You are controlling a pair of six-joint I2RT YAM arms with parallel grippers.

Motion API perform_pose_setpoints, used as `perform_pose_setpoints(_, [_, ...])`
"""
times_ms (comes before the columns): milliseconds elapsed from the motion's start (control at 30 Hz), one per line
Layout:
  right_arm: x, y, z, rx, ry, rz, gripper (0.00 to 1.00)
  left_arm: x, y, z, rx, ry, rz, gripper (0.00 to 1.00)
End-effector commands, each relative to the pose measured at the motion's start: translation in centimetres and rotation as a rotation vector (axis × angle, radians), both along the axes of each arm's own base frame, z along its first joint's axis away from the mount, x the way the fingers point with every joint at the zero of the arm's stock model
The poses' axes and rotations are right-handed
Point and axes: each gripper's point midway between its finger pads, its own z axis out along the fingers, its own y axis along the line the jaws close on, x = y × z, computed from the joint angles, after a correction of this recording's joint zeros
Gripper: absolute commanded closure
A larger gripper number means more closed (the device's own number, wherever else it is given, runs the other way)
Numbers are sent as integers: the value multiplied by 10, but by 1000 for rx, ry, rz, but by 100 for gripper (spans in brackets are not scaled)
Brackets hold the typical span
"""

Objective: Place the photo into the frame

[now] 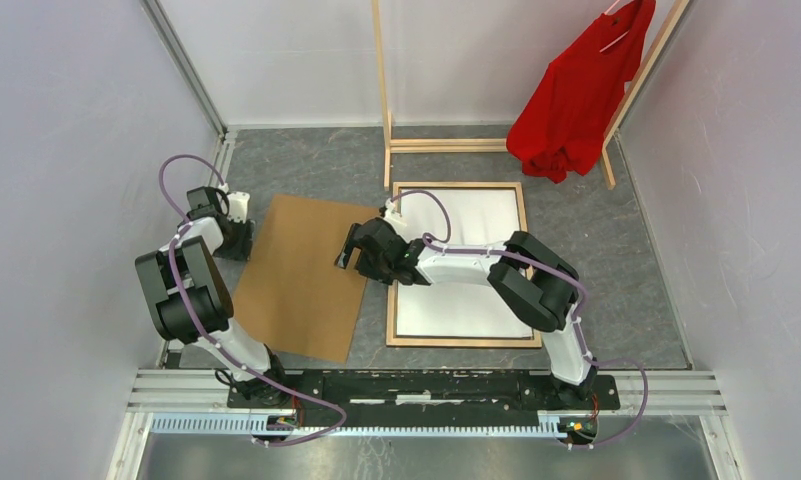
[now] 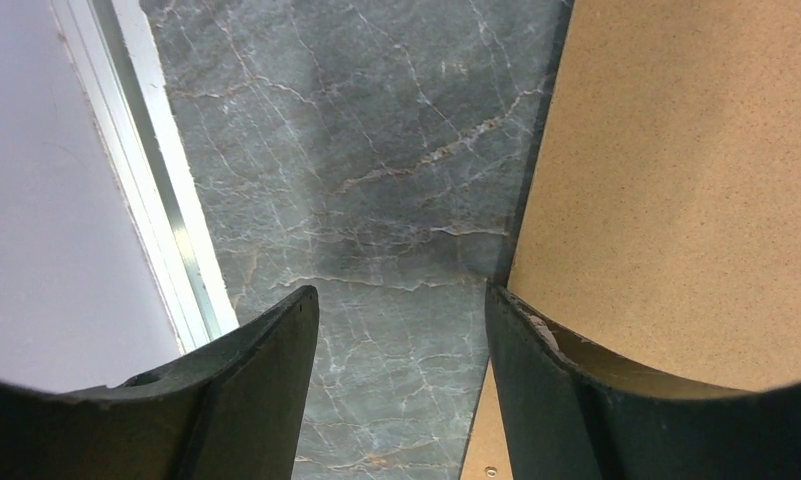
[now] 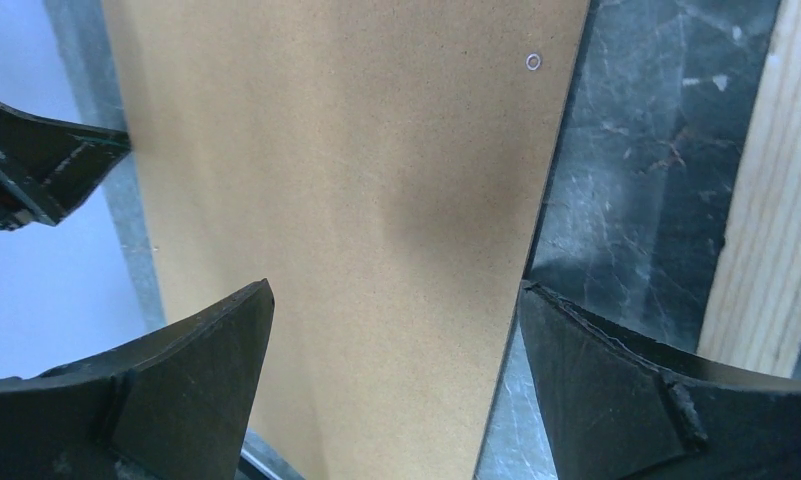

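Observation:
The frame point(image 1: 466, 342) lies flat on the grey floor with its light wood back up; one wooden rail shows in the right wrist view point(image 3: 766, 220). The photo point(image 1: 476, 225) lies inside it, plain white back up. My right gripper point(image 1: 346, 255) is open and empty above the right edge of the brown backing board point(image 1: 301, 275). In its wrist view point(image 3: 396, 295) the board point(image 3: 346, 200) fills the gap between the jaws. My left gripper point(image 1: 239, 240) is open and empty by the board's left edge. In its own view point(image 2: 401, 300) it is over bare floor, with the board point(image 2: 676, 180) to its right.
A tall wooden clothes rack point(image 1: 386, 100) with a red shirt point(image 1: 581, 90) stands at the back. Pale walls close in on the left, right and back. An aluminium rail point(image 2: 166, 200) runs along the left wall. My left gripper's fingers point(image 3: 36, 170) show in the right wrist view.

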Motion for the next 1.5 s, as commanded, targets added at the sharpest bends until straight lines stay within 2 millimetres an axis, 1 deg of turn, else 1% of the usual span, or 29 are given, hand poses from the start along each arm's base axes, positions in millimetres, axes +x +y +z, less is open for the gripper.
perform_pose_setpoints(0, [0, 57, 78, 367, -67, 89, 2, -71, -42, -58, -161, 278, -71, 30])
perform_pose_setpoints(100, [1, 65, 102, 450, -88, 111, 2, -71, -43, -59, -164, 284, -84, 31])
perform_pose_setpoints(133, [2, 67, 113, 481, -103, 110, 3, -71, -43, -58, -167, 286, -90, 31])
perform_pose_setpoints(300, [-10, 74, 154, 629, -137, 164, 5, -72, -45, -59, -174, 294, -113, 31])
perform_pose_setpoints(400, [-16, 74, 175, 706, -166, 181, 6, -73, -46, -59, -178, 295, -122, 31])
perform_pose_setpoints(533, [-24, 75, 194, 785, -193, 211, 7, -73, -46, -59, -181, 298, -128, 31])
perform_pose_setpoints(733, [-30, 69, 202, 862, -212, 227, 7, -73, -45, -59, -174, 299, -127, 31])
perform_pose_setpoints(1033, [-37, 72, 218, 978, -212, 268, 8, -71, -44, -58, -171, 296, -126, 31])
perform_pose_setpoints(1100, [-37, 72, 219, 981, -215, 268, 8, -71, -43, -57, -167, 295, -126, 31])
perform_pose_setpoints(1267, [-35, 68, 208, 920, -205, 240, 8, -69, -42, -55, -160, 287, -125, 31])
perform_pose_setpoints(1367, [-33, 63, 193, 830, -190, 220, 8, -67, -41, -53, -156, 279, -121, 29])
perform_pose_setpoints(1433, [-30, 57, 182, 761, -187, 192, 11, -65, -40, -50, -154, 270, -120, 29])
perform_pose_setpoints(1467, [-28, 55, 173, 720, -170, 175, 14, -64, -40, -49, -156, 268, -118, 29])
